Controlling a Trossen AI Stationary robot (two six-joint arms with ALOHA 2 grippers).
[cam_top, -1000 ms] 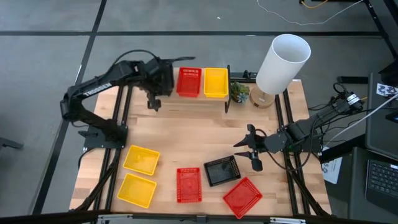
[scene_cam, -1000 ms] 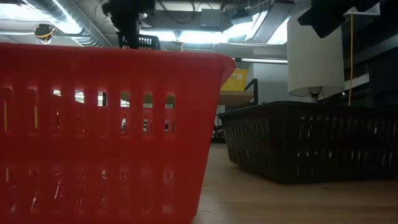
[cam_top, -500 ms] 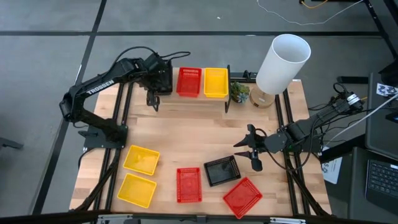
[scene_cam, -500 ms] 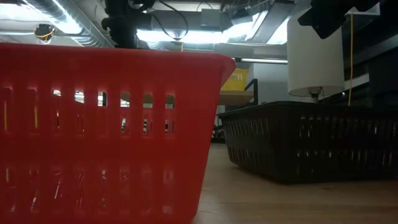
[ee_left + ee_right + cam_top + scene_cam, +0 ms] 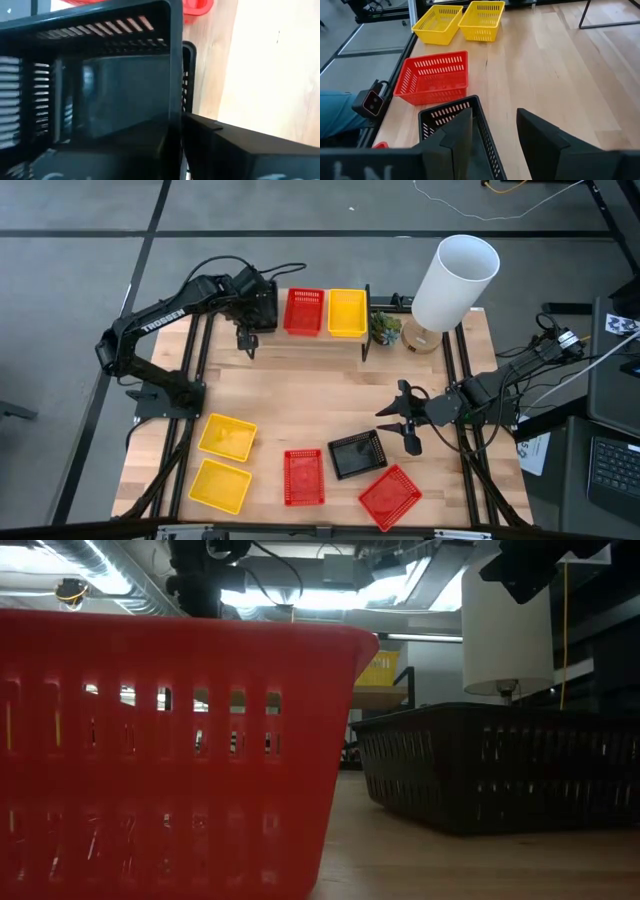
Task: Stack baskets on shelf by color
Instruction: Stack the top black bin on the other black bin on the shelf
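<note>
My left gripper [image 5: 262, 305] hangs over the left end of the shelf [image 5: 312, 340] and is shut on a black basket [image 5: 100, 90]. The rim of a second black basket [image 5: 188, 75] shows just beneath it. A red basket [image 5: 304, 311] and a yellow basket [image 5: 347, 312] stand on the shelf beside it. My right gripper [image 5: 405, 420] hovers open above the table, over the near-side black basket [image 5: 357, 453], touching nothing. Two yellow baskets [image 5: 227, 436] [image 5: 221, 484] and two red baskets [image 5: 304, 476] [image 5: 389, 496] rest on the tabletop. My left gripper holds the black basket by one side wall [image 5: 175, 60], with one finger [image 5: 230, 150] outside the wall and the other inside the basket. The fingers come from above, pointing down. Whether the basket's bottom rests on the one below, I cannot tell.
A lamp with a white shade [image 5: 455, 280] and a small plant [image 5: 385, 328] stand right of the shelf at the far edge. The table's middle [image 5: 320, 390] is bare wood. In the low view a red basket [image 5: 170, 750] fills the foreground.
My left gripper has sunk toward the shelf's left end with the black basket. In the low view the basket's mesh has dropped out of sight behind the red basket's rim. The right arm has kept still.
</note>
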